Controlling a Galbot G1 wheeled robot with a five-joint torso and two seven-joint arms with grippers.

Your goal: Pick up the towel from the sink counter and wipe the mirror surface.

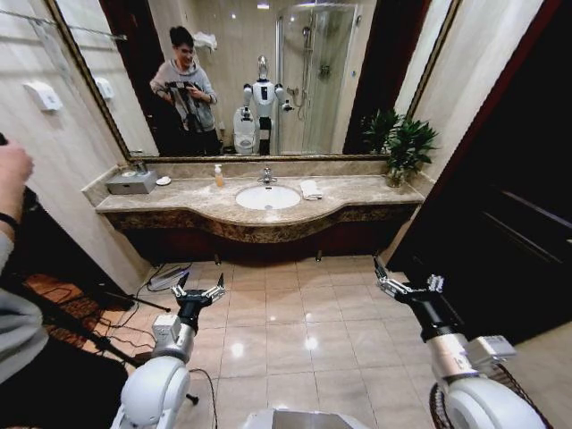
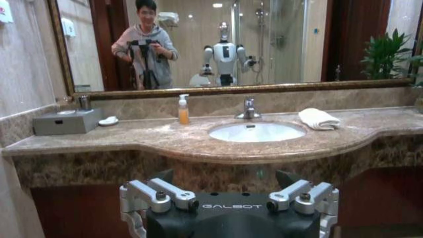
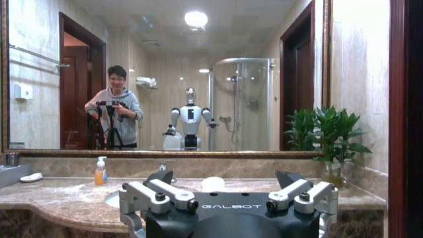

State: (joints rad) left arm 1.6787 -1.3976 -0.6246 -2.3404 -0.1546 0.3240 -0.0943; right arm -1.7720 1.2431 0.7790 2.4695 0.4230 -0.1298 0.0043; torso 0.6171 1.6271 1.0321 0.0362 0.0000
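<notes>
The towel (image 1: 310, 189) is a small white folded cloth lying on the sink counter (image 1: 366, 192), just right of the oval basin (image 1: 267, 197). The left wrist view shows the towel (image 2: 318, 119) beside the basin (image 2: 256, 132). In the right wrist view the towel (image 3: 213, 183) peeks out behind the gripper. The wide bronze-framed mirror (image 1: 259, 80) covers the wall above the counter. My left gripper (image 1: 198, 292) and right gripper (image 1: 407, 286) both hang open over the tiled floor, well short of the counter and holding nothing. Both show wide-spread fingers in the wrist views, the left gripper (image 2: 228, 196) and the right gripper (image 3: 228, 196).
A chrome faucet (image 2: 249, 108), an orange soap bottle (image 2: 183, 110), a grey box (image 2: 66, 121) and a small white dish (image 2: 108, 120) stand on the counter. A potted plant (image 1: 407, 143) fills its right end. Cables and a tripod leg (image 1: 143, 304) lie on the floor at left.
</notes>
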